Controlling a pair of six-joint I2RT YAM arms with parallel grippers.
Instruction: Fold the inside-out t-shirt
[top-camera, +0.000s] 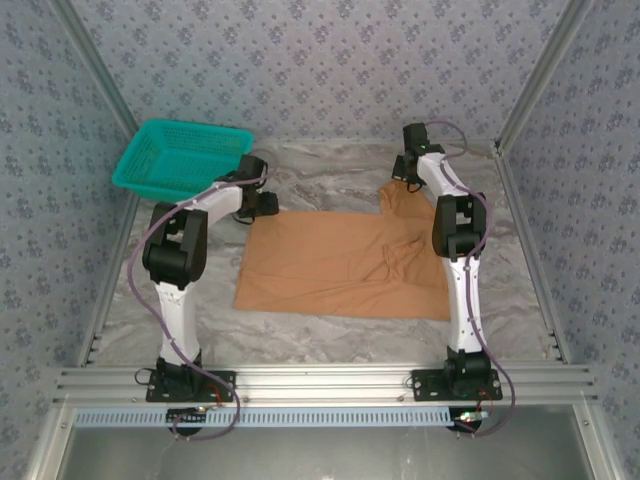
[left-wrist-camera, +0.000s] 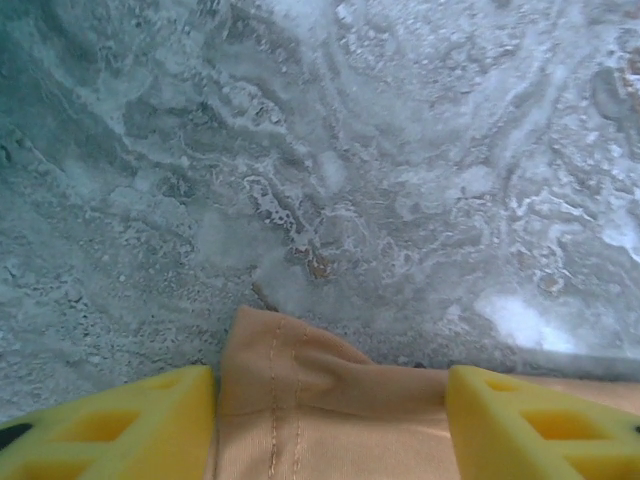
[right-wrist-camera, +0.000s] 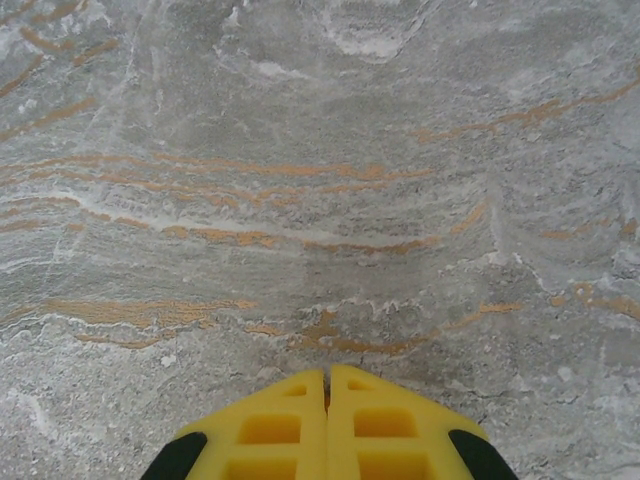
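On veined marble (right-wrist-camera: 300, 200), left fingers (left-wrist-camera: 120, 430) gape around the soft t-shirt (left-wrist-camera: 320, 420) corner; right fingers (right-wrist-camera: 270, 430) pressed together.

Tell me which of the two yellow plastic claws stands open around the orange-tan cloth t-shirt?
The left gripper: its jaws stand apart with a corner of the orange-tan cloth t-shirt between them. The right gripper is shut on the far edge of the t-shirt.

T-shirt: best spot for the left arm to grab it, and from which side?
Grip the far-left corner of the t-shirt: a stitched hem point sticking out over bare table, so both sides are free. Come down from above, a finger on each side. The left gripper straddles it that way, jaws open.
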